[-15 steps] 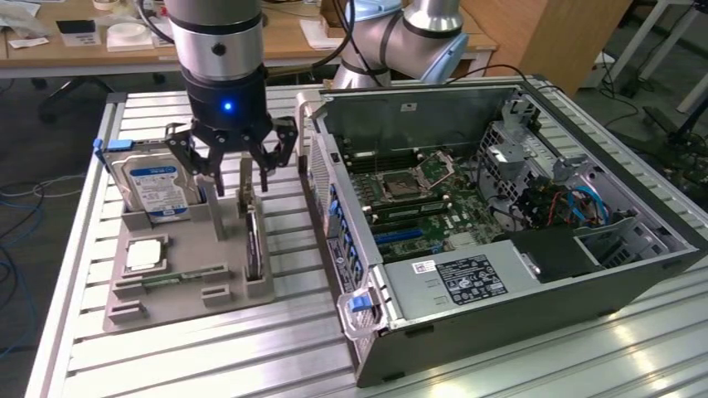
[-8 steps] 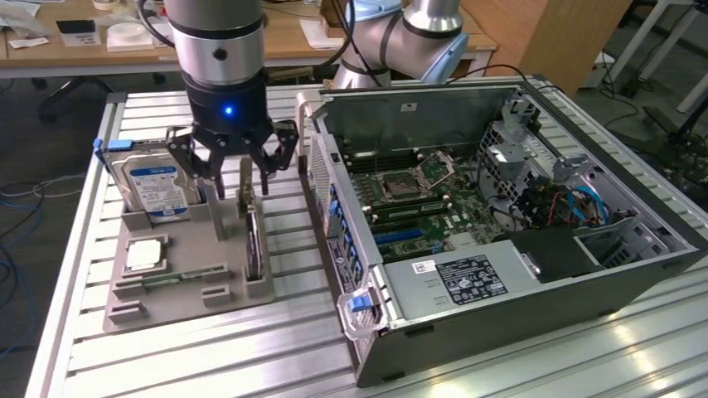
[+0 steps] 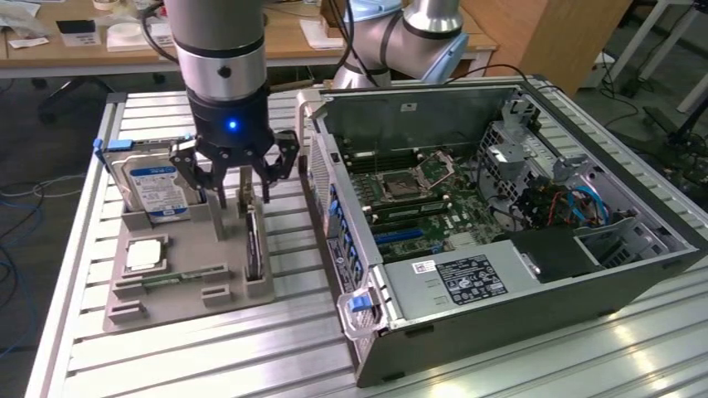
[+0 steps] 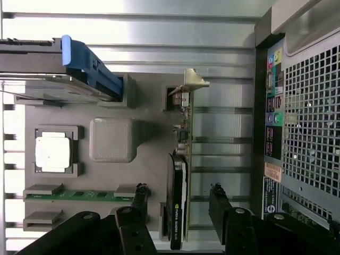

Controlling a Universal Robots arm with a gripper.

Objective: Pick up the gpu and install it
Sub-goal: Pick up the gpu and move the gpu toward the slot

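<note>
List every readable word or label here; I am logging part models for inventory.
"NVIDIA", on the gpu heatsink; the text after it is too blurred to read.
Label on the hard drive: too small to read.
White power supply label: too small to read.
The orange sticker on the computer case: too blurred to read.

We see a slatted metal table (image 3: pixel 221 356) with glare on its near slats. Behind it: wooden desk (image 3: pixel 288 46) with papers, wooden cabinet (image 3: pixel 542 33). Cables (image 3: pixel 22 195) on grey floor (image 3: pixel 28 157), exterior view's left.
</note>
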